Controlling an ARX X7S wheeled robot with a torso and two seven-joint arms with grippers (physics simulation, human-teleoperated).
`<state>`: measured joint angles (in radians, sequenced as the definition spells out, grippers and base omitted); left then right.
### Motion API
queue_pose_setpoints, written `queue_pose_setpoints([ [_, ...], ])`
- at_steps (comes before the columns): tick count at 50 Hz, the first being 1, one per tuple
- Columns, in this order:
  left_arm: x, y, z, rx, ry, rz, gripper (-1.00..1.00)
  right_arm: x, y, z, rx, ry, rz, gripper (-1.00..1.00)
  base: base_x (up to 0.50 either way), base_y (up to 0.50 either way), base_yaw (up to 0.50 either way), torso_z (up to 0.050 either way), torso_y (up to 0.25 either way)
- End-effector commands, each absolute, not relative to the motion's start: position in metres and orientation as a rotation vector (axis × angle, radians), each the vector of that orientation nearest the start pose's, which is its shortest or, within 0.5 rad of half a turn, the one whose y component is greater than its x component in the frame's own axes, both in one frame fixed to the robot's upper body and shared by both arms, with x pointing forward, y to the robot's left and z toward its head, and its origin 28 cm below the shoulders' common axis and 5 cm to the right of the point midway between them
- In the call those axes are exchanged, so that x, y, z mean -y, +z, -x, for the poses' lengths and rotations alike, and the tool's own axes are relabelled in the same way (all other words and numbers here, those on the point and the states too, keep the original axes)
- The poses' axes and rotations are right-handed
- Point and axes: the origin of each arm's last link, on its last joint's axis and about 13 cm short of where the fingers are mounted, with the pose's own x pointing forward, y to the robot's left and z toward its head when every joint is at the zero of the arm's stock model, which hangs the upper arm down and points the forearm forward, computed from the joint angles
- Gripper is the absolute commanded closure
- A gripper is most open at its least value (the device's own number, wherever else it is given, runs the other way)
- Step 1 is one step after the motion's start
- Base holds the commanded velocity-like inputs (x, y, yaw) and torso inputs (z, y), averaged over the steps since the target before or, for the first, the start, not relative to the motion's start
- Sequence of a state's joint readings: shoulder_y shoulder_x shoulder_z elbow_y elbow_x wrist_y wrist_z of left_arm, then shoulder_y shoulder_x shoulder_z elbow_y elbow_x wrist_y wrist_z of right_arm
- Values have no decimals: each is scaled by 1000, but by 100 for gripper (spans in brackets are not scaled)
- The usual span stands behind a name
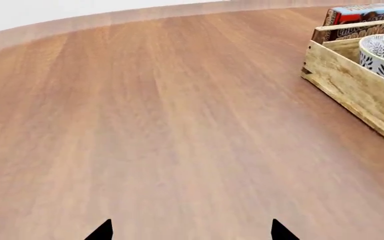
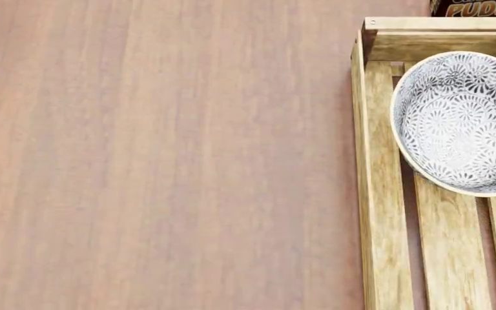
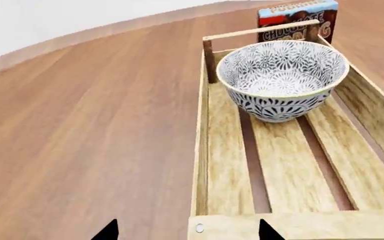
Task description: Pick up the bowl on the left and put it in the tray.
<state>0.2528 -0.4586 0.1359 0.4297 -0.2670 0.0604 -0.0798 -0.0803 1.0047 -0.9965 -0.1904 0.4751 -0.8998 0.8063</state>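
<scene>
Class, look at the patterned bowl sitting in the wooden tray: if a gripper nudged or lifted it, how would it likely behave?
The bowl looks like rigid glazed ceramic, so probably stiff, slick and breakable if dropped. It narrows to a small base, so a sideways push near the rim may tip it. It rests across the gapped slats of the tray, so sliding it would likely be jerky.

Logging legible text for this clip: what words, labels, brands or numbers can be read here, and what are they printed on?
"PUDD", cut off by the frame edge: on the pudding box beyond the tray, head view.
"CHOCO", partly hidden behind the tray's end bar: on the same box, right wrist view.
Other print on the box, in either wrist view: too blurred to read.
The bowl: floral pattern only, no text.
The tray: no text.
</scene>
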Motion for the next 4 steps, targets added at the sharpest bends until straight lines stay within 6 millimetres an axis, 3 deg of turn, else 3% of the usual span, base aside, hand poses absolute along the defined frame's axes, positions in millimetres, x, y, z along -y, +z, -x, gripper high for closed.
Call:
queue_pose_setpoints([
  [1, -259, 50, -138, 196, -354, -67, -100, 154, 13, -79, 178, 184, -285, -100, 0, 0, 0, 0, 0],
  [4, -259, 49, -137, 193, -375, -52, -100, 155, 13, -79, 173, 210, -311, -100, 0, 0, 0, 0, 0],
])
